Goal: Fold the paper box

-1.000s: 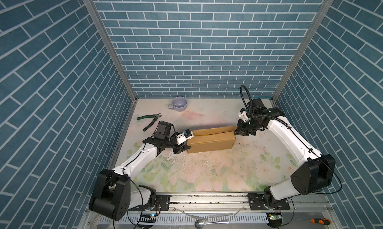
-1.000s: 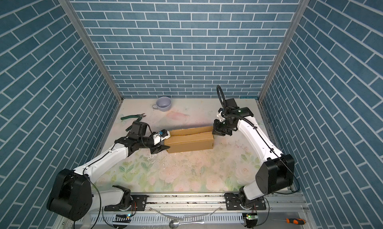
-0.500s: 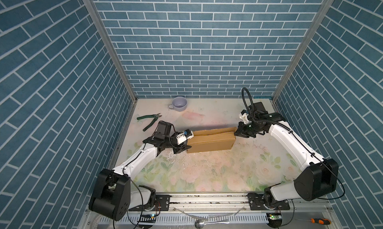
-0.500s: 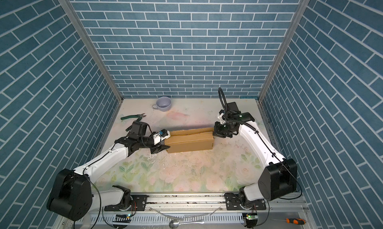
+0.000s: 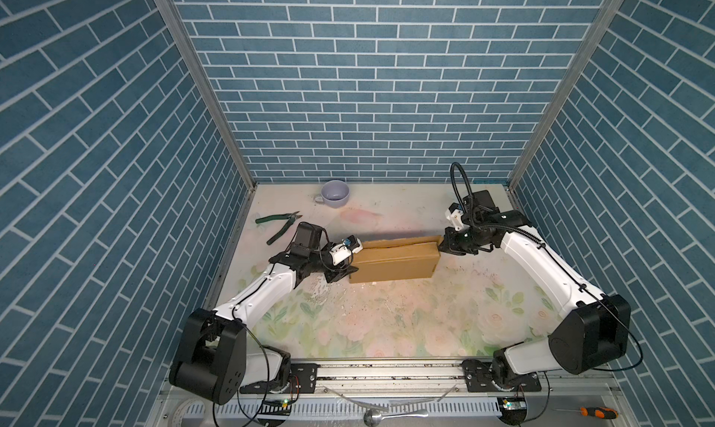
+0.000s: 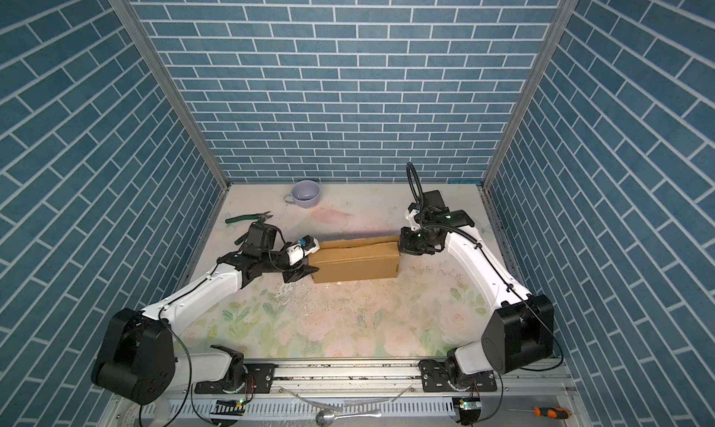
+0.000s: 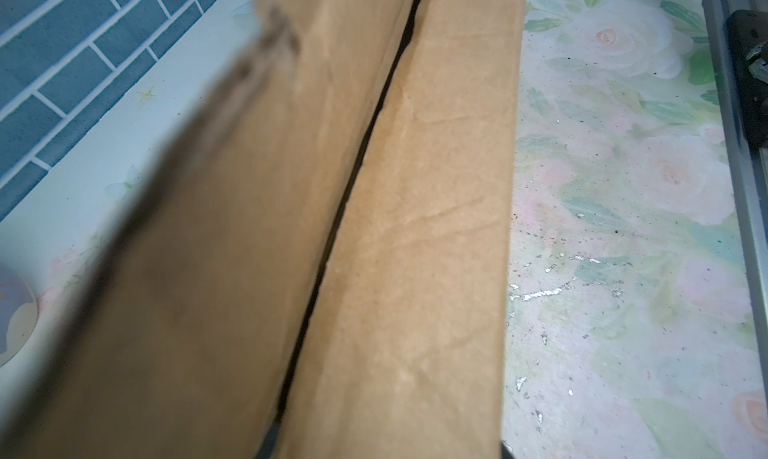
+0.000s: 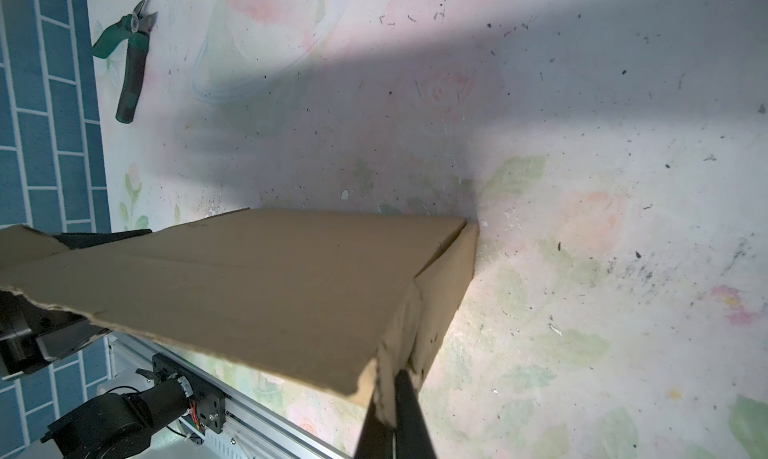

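The paper box is a brown cardboard mailer lying mid-table, with a narrow slit between its rear flap and front panel. My left gripper is at the box's left end. One finger sits in the slit and the other on the outer face, with the panel between them. My right gripper is shut, its tips against the torn corner at the box's right end.
A lilac cup stands at the back wall. Green pliers lie behind the left arm. A spoon and a screwdriver lie beyond the front rail.
My right gripper has stayed at the box's right end, and the raised rear flap looks much as before. The left arm has shifted slightly.
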### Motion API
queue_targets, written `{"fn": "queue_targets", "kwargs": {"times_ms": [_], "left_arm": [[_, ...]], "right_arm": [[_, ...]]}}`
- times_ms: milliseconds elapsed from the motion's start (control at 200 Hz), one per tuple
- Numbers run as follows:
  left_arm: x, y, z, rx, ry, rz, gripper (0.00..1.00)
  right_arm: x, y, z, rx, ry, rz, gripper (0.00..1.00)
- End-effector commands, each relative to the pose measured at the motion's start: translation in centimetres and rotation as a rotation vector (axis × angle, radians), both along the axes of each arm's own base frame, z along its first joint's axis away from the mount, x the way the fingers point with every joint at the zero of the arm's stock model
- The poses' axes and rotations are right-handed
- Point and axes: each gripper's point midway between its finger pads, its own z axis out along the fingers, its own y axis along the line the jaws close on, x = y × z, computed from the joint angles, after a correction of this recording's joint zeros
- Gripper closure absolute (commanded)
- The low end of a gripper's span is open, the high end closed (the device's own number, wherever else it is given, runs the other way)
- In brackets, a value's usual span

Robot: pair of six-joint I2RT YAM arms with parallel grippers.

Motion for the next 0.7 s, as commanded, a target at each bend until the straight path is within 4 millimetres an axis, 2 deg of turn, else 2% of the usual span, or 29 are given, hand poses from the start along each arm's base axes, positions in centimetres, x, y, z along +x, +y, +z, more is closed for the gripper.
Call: {"fn": "queue_targets", "kwargs": {"times_ms": [0, 95, 215, 325, 485, 695], "left_arm": [[3.1, 1.2, 0.6, 0.058, -0.078, 0.125, 0.94], [3.3, 1.5, 1.6, 0.040, -0.076, 0.168, 0.84], [2.7, 1.6, 3.2, -0.002, -0.071, 0.195, 0.61], [2.0, 1.7, 4.4, -0.039, -0.083, 0.216, 0.45], [1.5, 2.0, 5.5, -0.072, -0.095, 0.246, 0.35], [1.5, 2.7, 4.6, -0.041, -0.072, 0.282, 0.31]], "right_arm": [[-3.0, -0.9, -3.9, -0.098, 0.174, 0.015, 1.00], [-2.8, -1.1, -3.9, -0.113, 0.166, 0.001, 1.00], [-2.6, -1.2, -3.6, -0.118, 0.165, -0.012, 1.00], [-2.5, -1.2, -3.7, -0.123, 0.177, -0.024, 1.00], [-2.3, -1.2, -3.5, -0.123, 0.180, -0.032, 1.00], [-2.0, -1.3, -3.0, -0.134, 0.167, -0.034, 1.00]]}}
